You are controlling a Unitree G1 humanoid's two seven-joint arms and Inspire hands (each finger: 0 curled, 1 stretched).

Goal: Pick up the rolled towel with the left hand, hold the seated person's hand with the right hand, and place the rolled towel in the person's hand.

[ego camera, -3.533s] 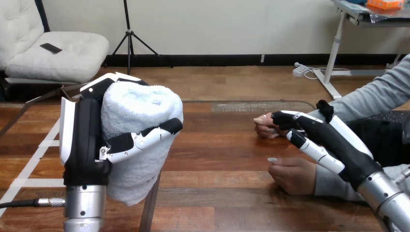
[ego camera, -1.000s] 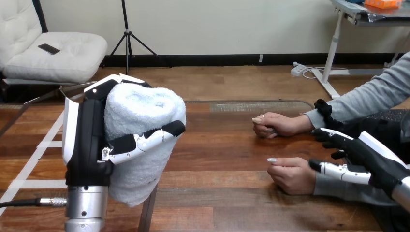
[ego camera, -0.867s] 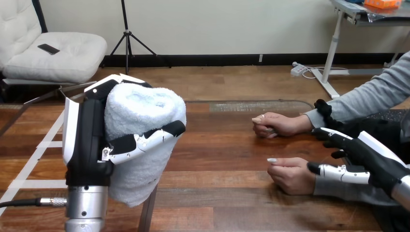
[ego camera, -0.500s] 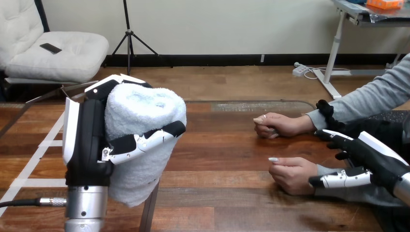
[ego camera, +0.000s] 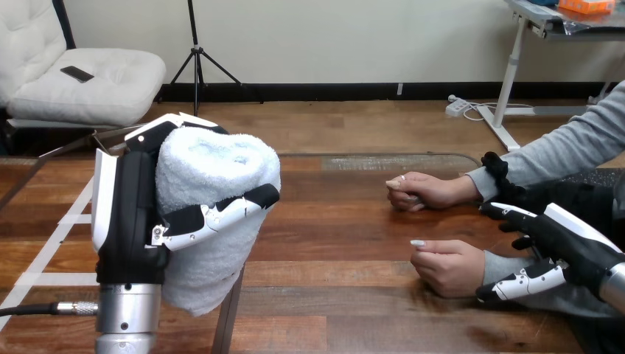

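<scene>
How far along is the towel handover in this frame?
Done: the left hand is curled round the rolled towel and holds it up off the table. In hand: the right hand, fingers apart, sits at the wrist of the person's nearer hand, which rests as a loose fist on the wood; no clasp is visible. Left: holding that hand and placing the towel in it.

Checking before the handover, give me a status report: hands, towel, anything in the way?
Left hand: fingers curled round the towel, held upright. Right hand open beside the person's nearer wrist, not clasping. Person's nearer hand fisted on the table.
</scene>
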